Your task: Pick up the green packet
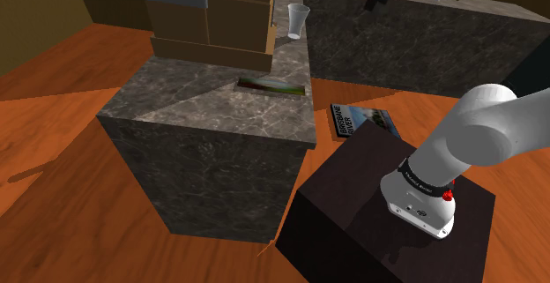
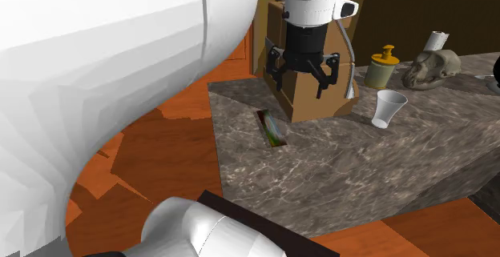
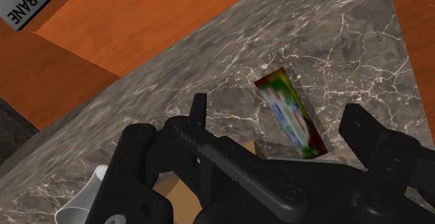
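Note:
The green packet (image 1: pixel 273 85) lies flat on the grey marble counter (image 1: pixel 185 114), close to its near edge and in front of the cardboard boxes. It is a slim pack with red and white print (image 3: pixel 289 114). My black gripper (image 2: pixel 300 79) hangs above the counter, a little above and behind the packet (image 2: pixel 275 127). It is open and holds nothing. In the wrist view the gripper (image 3: pixel 276 107) looks down with the packet between and beyond the two spread fingers (image 3: pixel 199 114), not touched by either.
Stacked cardboard boxes (image 1: pixel 211 17) stand on the counter right behind the packet. A clear cup (image 2: pixel 390 107) stands nearby, and a yellow bottle (image 2: pixel 383 67) and a skull-like figure (image 2: pixel 431 67) sit farther along. A magazine (image 1: pixel 361 121) lies on the wooden floor.

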